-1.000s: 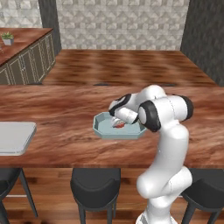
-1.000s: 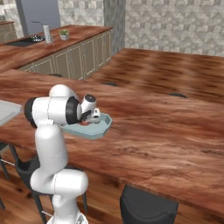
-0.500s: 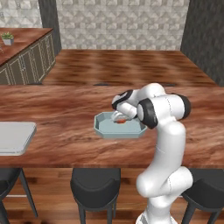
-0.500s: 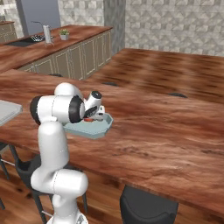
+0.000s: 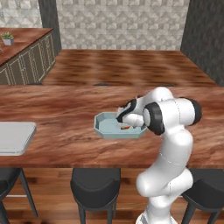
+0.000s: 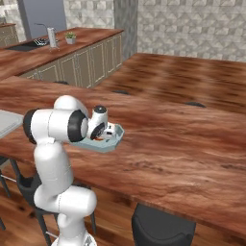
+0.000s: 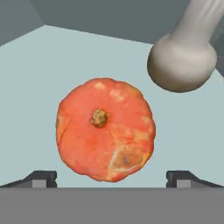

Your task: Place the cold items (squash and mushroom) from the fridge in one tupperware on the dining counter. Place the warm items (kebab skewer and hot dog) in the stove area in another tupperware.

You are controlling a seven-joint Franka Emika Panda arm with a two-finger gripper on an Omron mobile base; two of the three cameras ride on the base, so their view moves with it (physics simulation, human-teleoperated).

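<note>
An orange squash (image 7: 105, 129) with a brown stem stub lies on the pale blue floor of the tupperware (image 7: 39, 70). A beige mushroom (image 7: 181, 59) lies beside it in the same container. My gripper (image 7: 111, 178) hangs open just above the squash, one fingertip on each side, holding nothing. In the left base view the tupperware (image 5: 105, 124) sits on the wooden dining counter with the squash (image 5: 125, 127) inside and the gripper (image 5: 122, 119) over its right half. The right base view shows the gripper (image 6: 103, 132) above the tupperware (image 6: 114, 141).
A flat light grey tray (image 5: 13, 135) lies at the counter's left end. Black stools (image 5: 94, 188) stand under the counter's near edge. A far counter carries a potted plant (image 5: 7, 38) and a sink faucet (image 6: 50, 36).
The hand has shifted slightly over the tupperware and drawn back a little from the squash. The jaws stay wide and the squash rests on the container floor.
</note>
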